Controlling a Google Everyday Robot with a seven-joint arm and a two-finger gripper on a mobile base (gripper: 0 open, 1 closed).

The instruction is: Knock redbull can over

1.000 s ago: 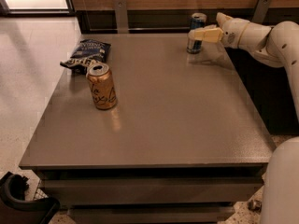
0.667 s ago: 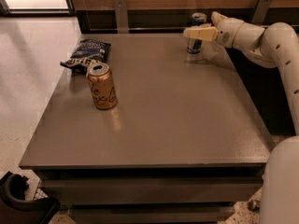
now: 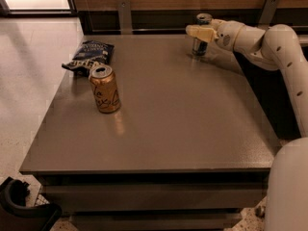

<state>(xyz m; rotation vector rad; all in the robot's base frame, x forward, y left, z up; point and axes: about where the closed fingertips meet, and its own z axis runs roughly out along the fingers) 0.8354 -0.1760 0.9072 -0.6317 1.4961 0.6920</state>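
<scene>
Camera view shows the redbull can (image 3: pixel 198 46) standing upright near the far right edge of the surface (image 3: pixel 183 124), close to the back rail. The gripper (image 3: pixel 193 32) is held level across the can's upper half on the near side, its pale tip pointing left and reaching just past the can's left side. Contact with the can seems likely but cannot be confirmed. The gripper is partly open and closing. The white arm (image 3: pixel 269 40) is extended in from the right at about the height of the can's upper half.

A wider gold can (image 3: pixel 105 89) is seen upright well apart on the left, with a dark snack bag (image 3: pixel 89 56) lying just behind it. Neither is near the arm.

The step in hand is judged to be the grasp: the gripper is closing around the target, and the can is not yet tipped. For the next move a full closing of the fingers on the can would be called for, so that it is held firmly. Care would be needed near the rear edge, since a slim can that is struck hard could be sent rolling off the surface
</scene>
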